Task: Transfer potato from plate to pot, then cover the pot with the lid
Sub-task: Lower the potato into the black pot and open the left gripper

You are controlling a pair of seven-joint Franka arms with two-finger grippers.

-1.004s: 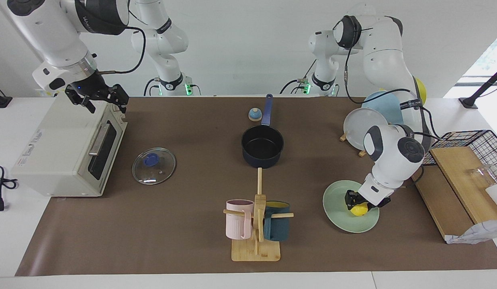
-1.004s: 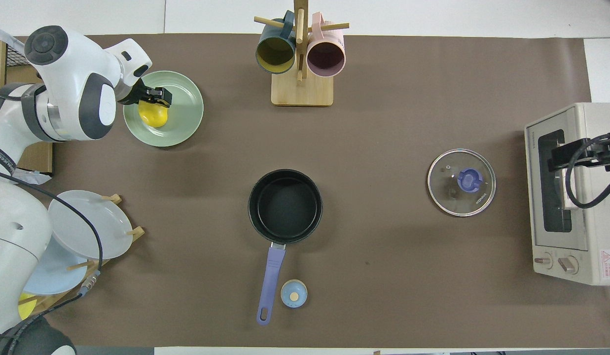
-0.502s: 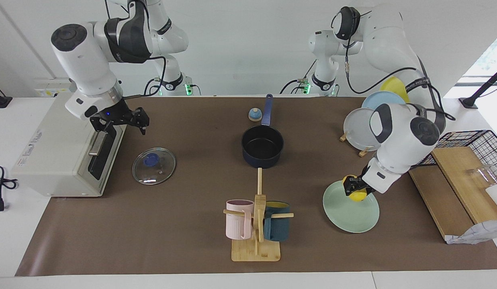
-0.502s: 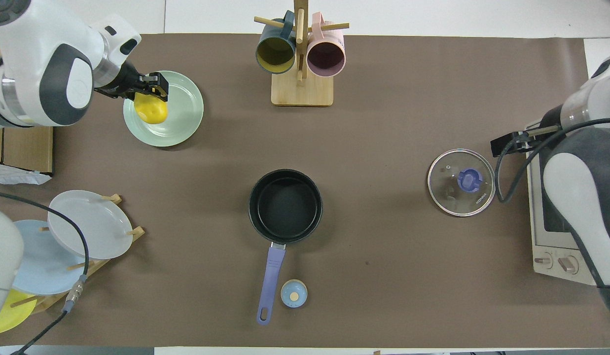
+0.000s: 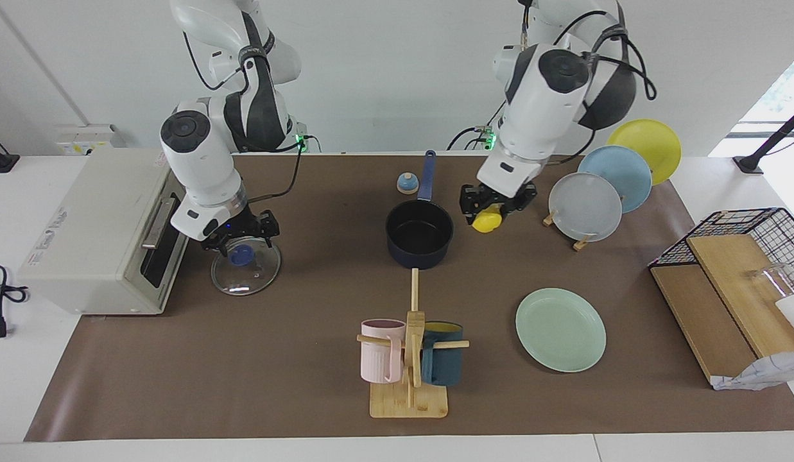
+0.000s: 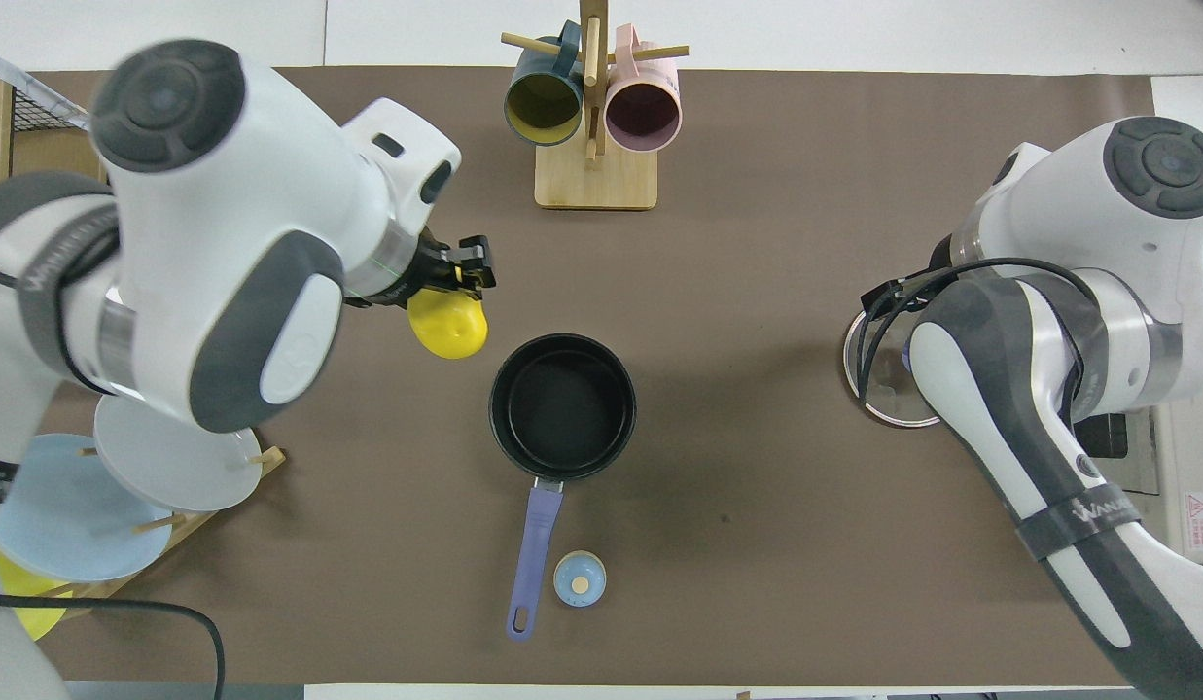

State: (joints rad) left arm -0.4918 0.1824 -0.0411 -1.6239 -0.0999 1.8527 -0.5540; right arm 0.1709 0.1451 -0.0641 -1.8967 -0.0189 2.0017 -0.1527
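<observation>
With the left gripper (image 5: 492, 206) clamped on the potato (image 5: 486, 221) beside the pot (image 5: 420, 233), carry it over the rim; the right gripper's (image 5: 240, 237) jaws stand open over the lid (image 5: 246, 272).

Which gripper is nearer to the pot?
Left. The left gripper holds the potato in the air just beside the pot; the right gripper is over the lid.
</observation>
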